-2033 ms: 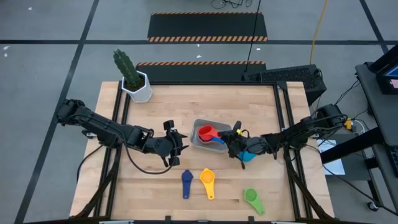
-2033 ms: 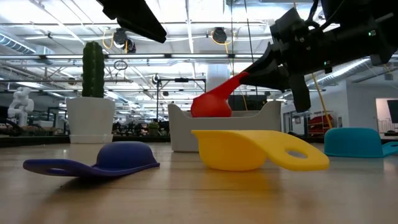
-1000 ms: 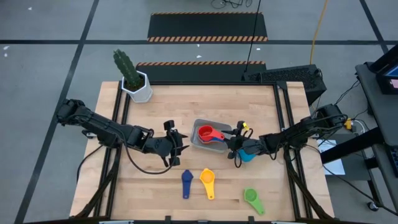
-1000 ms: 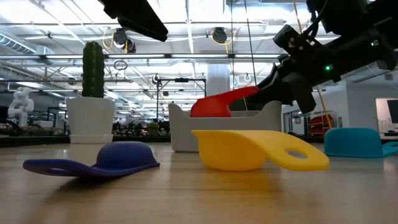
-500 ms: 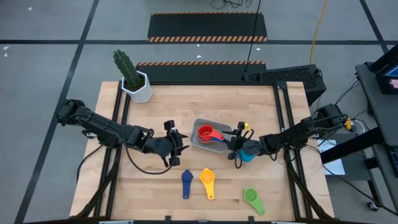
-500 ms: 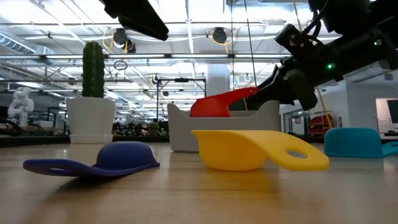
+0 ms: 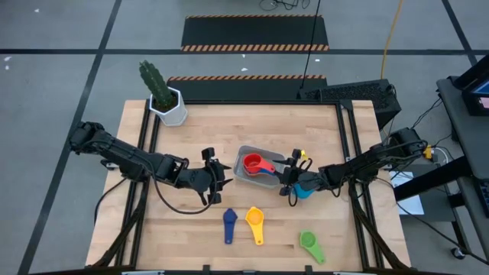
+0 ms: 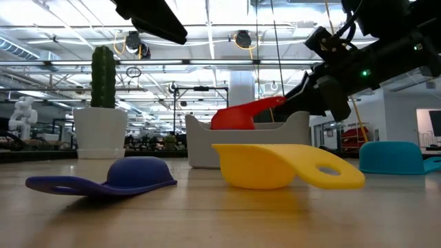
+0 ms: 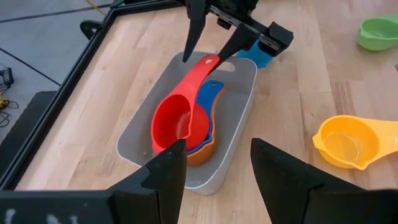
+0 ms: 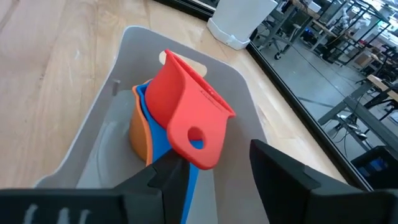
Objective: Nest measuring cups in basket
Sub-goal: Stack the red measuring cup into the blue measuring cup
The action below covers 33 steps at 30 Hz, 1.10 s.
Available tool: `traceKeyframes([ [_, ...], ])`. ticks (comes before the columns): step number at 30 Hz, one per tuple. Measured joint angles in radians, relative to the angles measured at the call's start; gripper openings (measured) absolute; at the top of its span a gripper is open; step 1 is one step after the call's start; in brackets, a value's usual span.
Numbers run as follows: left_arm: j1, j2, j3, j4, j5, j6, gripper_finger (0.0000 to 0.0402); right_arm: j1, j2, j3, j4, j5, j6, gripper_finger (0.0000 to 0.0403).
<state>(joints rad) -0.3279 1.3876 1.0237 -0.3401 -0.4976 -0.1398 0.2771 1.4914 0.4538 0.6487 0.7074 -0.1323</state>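
The pale grey basket (image 7: pixel 243 176) stands mid-table. In it the red cup (image 9: pixel 177 121) sits nested in the blue cup (image 9: pixel 208 93), and that one in the orange cup (image 10: pixel 138 134). The red handle (image 10: pixel 196 140) slants up over the basket's right end. My right gripper (image 10: pixel 214 160) is open, with a finger on either side of that handle's end and a gap on one side only. My left gripper (image 7: pixel 221 177) hovers open just left of the basket. The light blue cup (image 7: pixel 306 191) lies bowl-down under the right arm.
Near the front edge lie the navy cup (image 7: pixel 229 221) and the yellow cup (image 7: pixel 254 220) side by side, with the green cup (image 7: pixel 309 242) further right. A white pot with a cactus (image 7: pixel 170 107) stands at the far left corner. Bare wood lies between basket and pot.
The red cup has come down from a steep tilt to lie flatter on the stack in the basket, its handle still raised. My right gripper sank with it, then eased slightly back toward the table's right edge. In the last half second nothing has moved.
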Motion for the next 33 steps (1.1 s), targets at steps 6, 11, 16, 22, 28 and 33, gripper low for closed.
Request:
traceKeyframes([
  [6,0.0,0.0,0.0,0.002,0.001,0.001,0.0182,0.0,-0.032,0.0,-0.043,-0.006,0.018,0.0172],
  [11,0.0,0.0,0.0,0.002,0.001,0.003,0.0182,0.0,-0.107,0.0,-0.178,-0.066,0.11,0.0178],
  [16,0.0,0.0,0.0,0.007,0.002,0.007,0.0182,0.0,-0.167,0.0,-0.279,-0.086,0.18,0.0178],
  [22,0.0,0.0,0.0,0.037,0.003,0.012,0.0182,0.0,-0.228,0.0,-0.305,-0.084,0.204,0.0179],
  [28,0.0,0.0,0.0,0.048,0.003,0.026,0.0182,0.0,-0.291,0.0,-0.35,-0.083,0.23,0.0179],
  [33,0.0,0.0,0.0,0.047,0.003,0.027,0.0182,0.0,-0.313,0.0,-0.37,-0.084,0.238,0.0179],
])
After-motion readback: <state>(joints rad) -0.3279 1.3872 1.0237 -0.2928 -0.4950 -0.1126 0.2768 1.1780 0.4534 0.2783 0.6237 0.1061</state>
